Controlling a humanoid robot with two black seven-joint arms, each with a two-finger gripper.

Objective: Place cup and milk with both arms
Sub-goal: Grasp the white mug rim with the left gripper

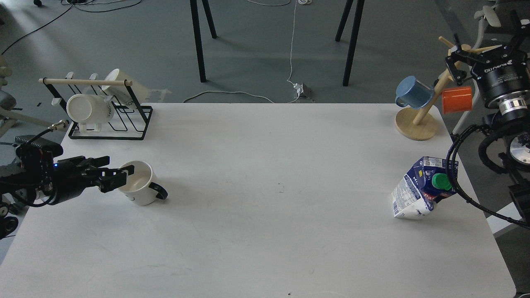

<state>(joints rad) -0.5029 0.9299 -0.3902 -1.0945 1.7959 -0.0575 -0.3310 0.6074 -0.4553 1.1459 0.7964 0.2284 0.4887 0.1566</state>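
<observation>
Robotics lab, bare grey floor [256, 49], loose cables [290, 62], white table [265, 207]

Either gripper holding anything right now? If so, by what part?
Nothing held. Left gripper is open at the white cup's rim, not closed. Right gripper is raised, far from the milk carton.

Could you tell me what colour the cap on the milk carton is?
Green, on the milk carton in the head view.
</observation>
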